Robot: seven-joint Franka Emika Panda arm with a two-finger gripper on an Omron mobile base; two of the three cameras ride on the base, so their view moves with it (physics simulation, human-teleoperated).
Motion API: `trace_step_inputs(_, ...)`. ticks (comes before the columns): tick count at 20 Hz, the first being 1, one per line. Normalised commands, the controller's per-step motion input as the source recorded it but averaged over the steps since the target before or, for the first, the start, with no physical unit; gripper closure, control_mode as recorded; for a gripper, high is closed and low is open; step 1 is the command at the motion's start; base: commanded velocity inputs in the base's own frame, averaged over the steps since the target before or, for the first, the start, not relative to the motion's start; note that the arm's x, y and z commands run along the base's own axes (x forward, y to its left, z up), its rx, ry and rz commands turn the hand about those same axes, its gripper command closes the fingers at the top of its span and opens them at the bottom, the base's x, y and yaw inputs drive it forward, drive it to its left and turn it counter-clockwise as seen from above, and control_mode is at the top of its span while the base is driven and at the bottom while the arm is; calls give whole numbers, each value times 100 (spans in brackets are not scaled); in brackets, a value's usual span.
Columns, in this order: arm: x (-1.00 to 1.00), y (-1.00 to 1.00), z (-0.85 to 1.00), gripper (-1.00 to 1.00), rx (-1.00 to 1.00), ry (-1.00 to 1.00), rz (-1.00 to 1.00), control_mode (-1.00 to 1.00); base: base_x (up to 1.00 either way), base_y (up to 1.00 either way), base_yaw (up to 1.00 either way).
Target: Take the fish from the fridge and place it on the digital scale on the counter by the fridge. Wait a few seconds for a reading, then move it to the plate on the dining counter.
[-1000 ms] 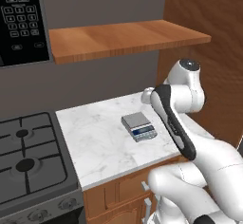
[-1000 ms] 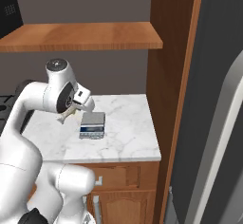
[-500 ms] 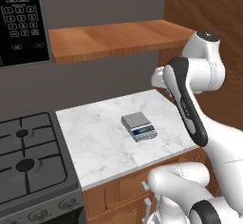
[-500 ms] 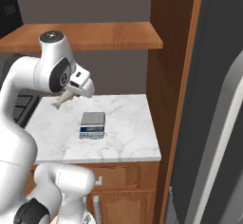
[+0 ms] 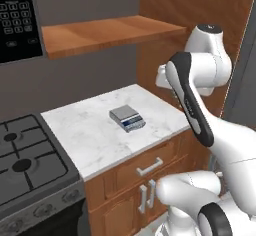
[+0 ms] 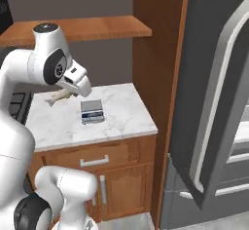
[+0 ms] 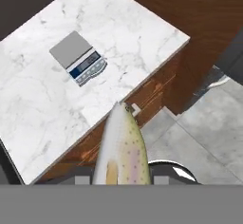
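Observation:
The fish (image 6: pixel 58 97) (image 7: pixel 123 147), slender and tan-grey, hangs in the air in front of the counter (image 6: pixel 122 113), with my gripper (image 6: pixel 66 94) shut on it. The digital scale (image 5: pixel 127 117) (image 6: pixel 91 111) (image 7: pixel 78 57) lies bare on the marble counter (image 5: pixel 90 130) (image 7: pixel 137 33), below and a little right of the fish in the right base view. In the hand view the fish's head points toward the counter's front edge. The grey fridge (image 6: pixel 219 102) stands at the right with its door swung open.
A wooden shelf (image 5: pixel 110 32) hangs over the counter, and a tall wood panel (image 6: pixel 158 78) separates it from the fridge. A black gas stove (image 5: pixel 25 155) adjoins the counter's left, with a microwave (image 5: pixel 15 20) above it. Brown cabinet doors (image 6: pixel 104 173) sit below.
The arm has risen, lifting the fish up and away from the scale. Both base views have shifted, so the base has moved and more of the fridge shows.

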Motion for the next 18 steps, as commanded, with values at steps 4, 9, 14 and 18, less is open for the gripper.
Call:
trace_step_inputs(4, 0, 0, 0, 100, 0, 0, 0, 100, -99, 32, -73)
trace_step_inputs(9, 0, 0, 0, 100, 0, 0, 0, 100, -92, 31, -78)
trace_step_inputs(14, 0, 0, 0, 100, 0, 0, 0, 100, -84, 30, -80)
trace_step_inputs(18, 0, 0, 0, 100, 0, 0, 0, 100, -76, 29, -81)
